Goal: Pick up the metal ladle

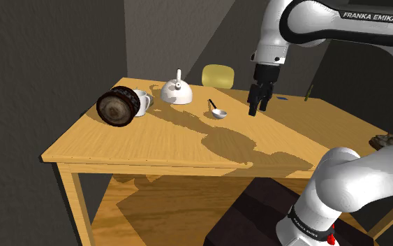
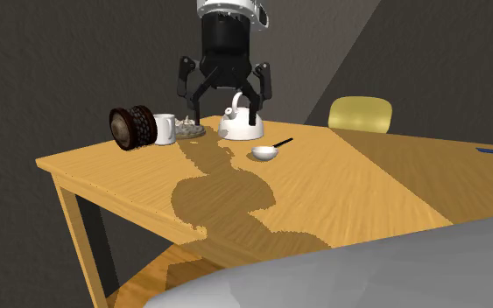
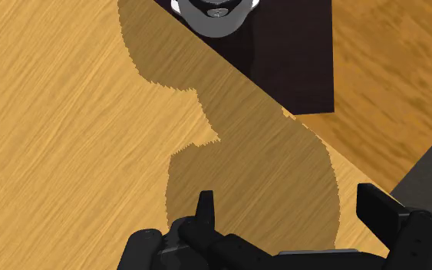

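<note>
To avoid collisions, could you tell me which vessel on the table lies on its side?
The dark pot, tipped over beside the upright mug and kettle.

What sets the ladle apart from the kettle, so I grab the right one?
The ladle is much smaller than the kettle. The ladle lies low, its thin dark handle slanting off its bowl; the kettle stands upright with a handle on top. Both are pale and rest on the table.
</note>
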